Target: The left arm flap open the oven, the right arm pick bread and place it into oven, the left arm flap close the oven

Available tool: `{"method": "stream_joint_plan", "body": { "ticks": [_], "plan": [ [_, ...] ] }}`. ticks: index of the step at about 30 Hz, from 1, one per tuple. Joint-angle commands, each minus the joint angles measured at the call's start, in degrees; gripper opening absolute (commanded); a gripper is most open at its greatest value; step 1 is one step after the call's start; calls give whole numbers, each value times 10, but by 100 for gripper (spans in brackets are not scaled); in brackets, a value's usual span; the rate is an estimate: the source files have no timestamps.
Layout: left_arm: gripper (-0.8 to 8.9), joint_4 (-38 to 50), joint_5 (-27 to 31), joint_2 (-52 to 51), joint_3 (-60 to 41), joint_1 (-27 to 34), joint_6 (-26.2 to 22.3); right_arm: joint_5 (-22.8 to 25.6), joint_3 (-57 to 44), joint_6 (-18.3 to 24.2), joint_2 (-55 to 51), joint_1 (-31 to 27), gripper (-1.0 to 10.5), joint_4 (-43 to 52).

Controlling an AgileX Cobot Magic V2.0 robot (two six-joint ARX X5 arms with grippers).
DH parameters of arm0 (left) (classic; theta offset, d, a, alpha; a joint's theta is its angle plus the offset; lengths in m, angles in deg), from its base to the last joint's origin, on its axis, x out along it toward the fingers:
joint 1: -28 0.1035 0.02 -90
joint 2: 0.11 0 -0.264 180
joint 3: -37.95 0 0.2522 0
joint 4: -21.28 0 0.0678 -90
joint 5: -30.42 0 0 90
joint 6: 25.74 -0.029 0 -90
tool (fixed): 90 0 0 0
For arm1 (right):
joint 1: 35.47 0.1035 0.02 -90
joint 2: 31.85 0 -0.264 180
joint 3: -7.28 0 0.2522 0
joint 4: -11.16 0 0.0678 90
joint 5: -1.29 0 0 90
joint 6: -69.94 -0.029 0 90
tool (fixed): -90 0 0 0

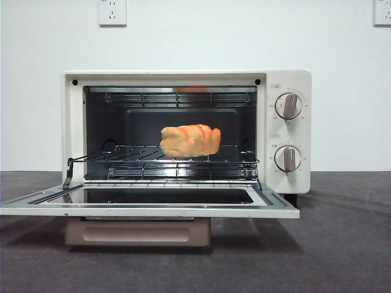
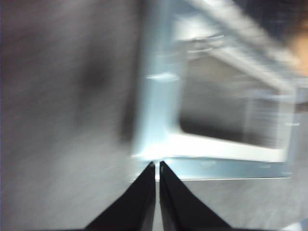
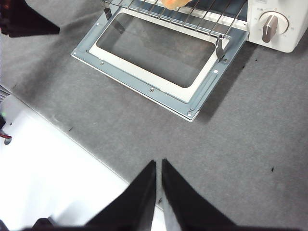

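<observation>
nearest the front camera is the oven (image 1: 183,131) door (image 1: 149,204), flapped all the way down and lying flat, with its beige handle (image 1: 137,232) hanging under the front edge. behind it the cavity is wide open, and the bread (image 1: 190,141) sits on the wire rack (image 1: 177,159) about mid-width — long axis running side to side across the oven, one rounded end toward the knobs (image 1: 288,105), the other toward the left side wall. back wall has two sockets (image 1: 112,11) up top.

left gripper (image 2: 157,164) is clenched, jaws nearly touching, tips right at the edge of the dropped door; that view is badly blurred. right gripper (image 3: 158,163) is also closed on nothing, hanging over the grey tabletop (image 3: 240,144) well apart from the door corner — a sliver of orange bread just shows on the rack there.
</observation>
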Motion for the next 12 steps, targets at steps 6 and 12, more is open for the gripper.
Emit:
{"method": "stream_joint_plan", "body": {
  "ticks": [6,12],
  "plan": [
    [15,-3,-31,105,3,3,-47,7,10,18,3,5,15,10],
    [15,19,-26,139,3,1,-44,7,10,18,3,5,15,13]
  ]
}}
